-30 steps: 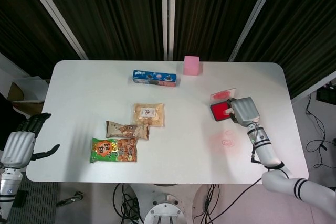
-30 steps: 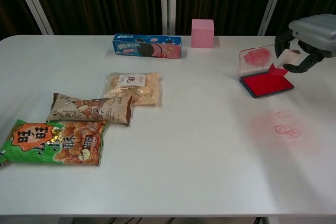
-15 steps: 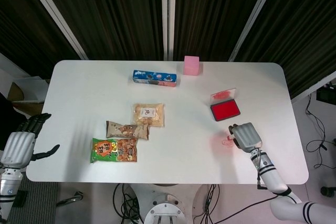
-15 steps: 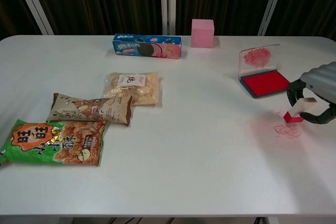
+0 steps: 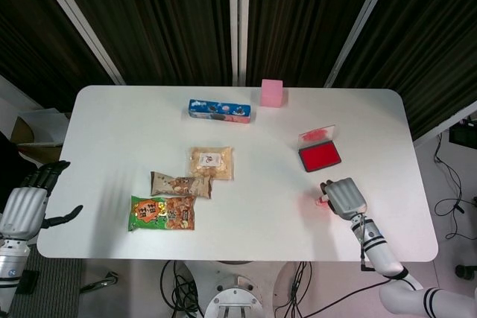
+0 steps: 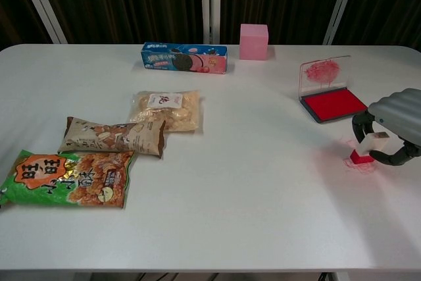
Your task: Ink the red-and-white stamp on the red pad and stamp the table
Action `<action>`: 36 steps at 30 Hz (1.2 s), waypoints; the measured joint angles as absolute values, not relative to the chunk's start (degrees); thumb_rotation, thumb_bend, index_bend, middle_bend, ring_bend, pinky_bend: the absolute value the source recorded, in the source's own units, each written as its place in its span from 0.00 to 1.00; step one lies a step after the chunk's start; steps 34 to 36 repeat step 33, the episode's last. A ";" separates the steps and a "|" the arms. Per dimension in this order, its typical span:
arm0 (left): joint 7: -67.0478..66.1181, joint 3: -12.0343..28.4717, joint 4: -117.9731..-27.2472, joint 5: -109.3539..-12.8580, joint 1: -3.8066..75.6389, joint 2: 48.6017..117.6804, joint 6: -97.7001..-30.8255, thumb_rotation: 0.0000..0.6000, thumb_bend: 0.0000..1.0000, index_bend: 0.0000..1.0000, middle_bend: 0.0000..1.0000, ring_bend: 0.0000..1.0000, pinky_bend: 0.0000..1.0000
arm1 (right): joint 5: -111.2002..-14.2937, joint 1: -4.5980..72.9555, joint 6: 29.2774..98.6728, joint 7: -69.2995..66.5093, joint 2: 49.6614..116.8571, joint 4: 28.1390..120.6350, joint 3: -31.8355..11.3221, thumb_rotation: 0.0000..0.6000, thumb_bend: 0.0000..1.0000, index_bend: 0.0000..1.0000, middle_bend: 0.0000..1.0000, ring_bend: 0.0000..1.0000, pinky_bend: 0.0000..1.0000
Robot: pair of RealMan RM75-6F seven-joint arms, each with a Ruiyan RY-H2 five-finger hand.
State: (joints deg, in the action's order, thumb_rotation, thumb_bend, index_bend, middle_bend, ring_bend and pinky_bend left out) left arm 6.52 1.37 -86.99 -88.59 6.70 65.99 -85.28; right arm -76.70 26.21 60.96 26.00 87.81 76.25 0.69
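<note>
My right hand (image 6: 393, 123) (image 5: 343, 197) grips the red-and-white stamp (image 6: 366, 149) (image 5: 322, 201), its red base down on the white table (image 6: 263, 195) over faint red stamp marks (image 6: 360, 164). The red ink pad (image 6: 335, 104) (image 5: 320, 156) lies open just beyond the hand, its clear lid (image 6: 323, 70) raised and smeared with red. My left hand (image 5: 28, 204) hangs off the table's left edge in the head view, fingers apart and holding nothing.
Three snack bags lie at the left: green (image 6: 66, 178), brown (image 6: 113, 135), and clear (image 6: 167, 109). A blue cookie box (image 6: 184, 57) and a pink cube (image 6: 254, 41) stand near the far edge.
My right hand carried the stamp from the ink pad toward me and lowered it onto the table at the red marks. The left hand stayed put.
</note>
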 measured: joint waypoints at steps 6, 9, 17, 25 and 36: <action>6.55 1.39 -87.01 -88.57 6.78 65.96 -85.12 0.78 0.17 0.13 0.13 0.12 0.21 | -76.72 26.29 60.39 26.56 86.96 77.36 0.67 1.00 0.33 0.39 0.41 0.83 1.00; 6.45 1.38 -87.02 -88.68 6.79 65.94 -85.18 0.81 0.17 0.14 0.13 0.12 0.21 | -76.76 26.28 60.24 26.77 86.66 77.80 0.65 1.00 0.33 0.36 0.39 0.83 1.00; 6.32 1.37 -87.29 -88.67 6.62 65.72 -85.43 0.81 0.17 0.14 0.13 0.12 0.21 | -77.00 25.93 60.30 27.51 84.07 80.85 1.08 1.00 0.27 0.13 0.25 0.83 1.00; 6.11 1.40 -88.10 -88.37 6.31 65.13 -85.67 0.81 0.17 0.14 0.13 0.12 0.21 | -80.24 20.61 70.46 25.04 71.69 91.31 2.80 1.00 0.21 0.02 0.22 0.74 0.97; 5.96 1.73 -87.98 -87.83 6.38 64.70 -85.37 0.81 0.17 0.14 0.13 0.12 0.21 | -81.41 10.59 88.43 7.45 67.24 89.71 1.92 1.00 0.12 0.00 0.00 0.00 0.00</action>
